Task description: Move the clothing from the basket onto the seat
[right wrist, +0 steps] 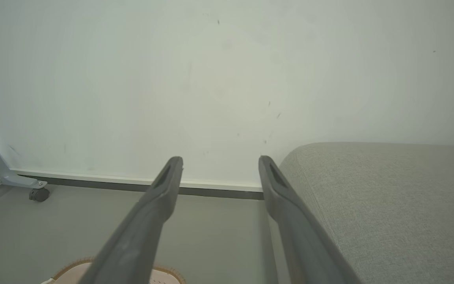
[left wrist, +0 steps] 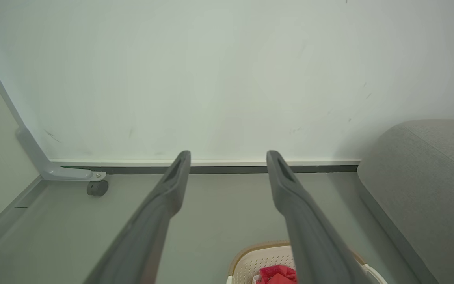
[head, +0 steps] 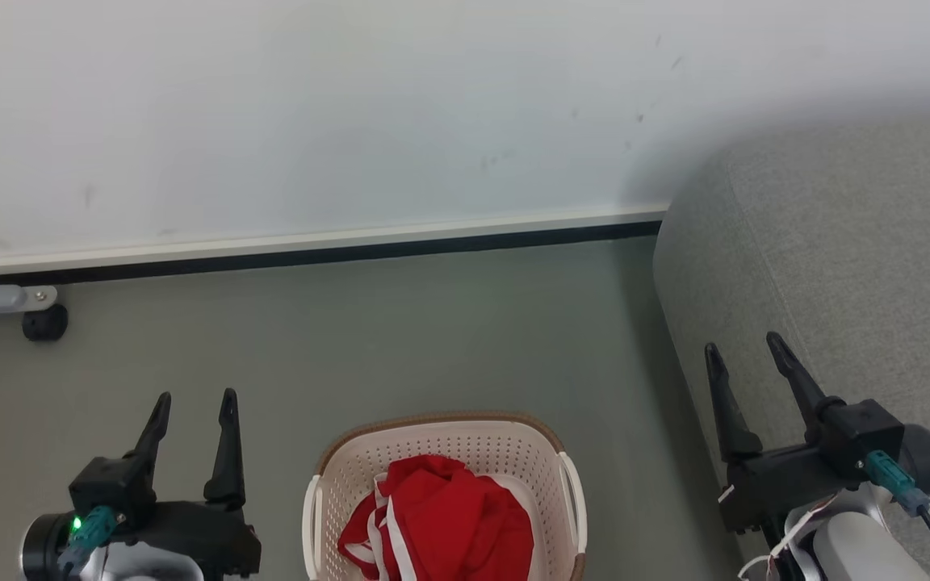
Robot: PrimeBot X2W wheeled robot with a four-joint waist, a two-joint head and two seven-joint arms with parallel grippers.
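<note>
Clothing in a red, white-striped heap lies inside the basket. A white wall stands beyond the basket and a grey sofa to its right. The left gripper hovers left of the basket, the right gripper right of it — both with fingers apart, empty.

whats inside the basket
Red clothing with white stripes lies piled inside the basket. The pile covers the basket's bottom, so anything beneath it cannot be seen.
</note>
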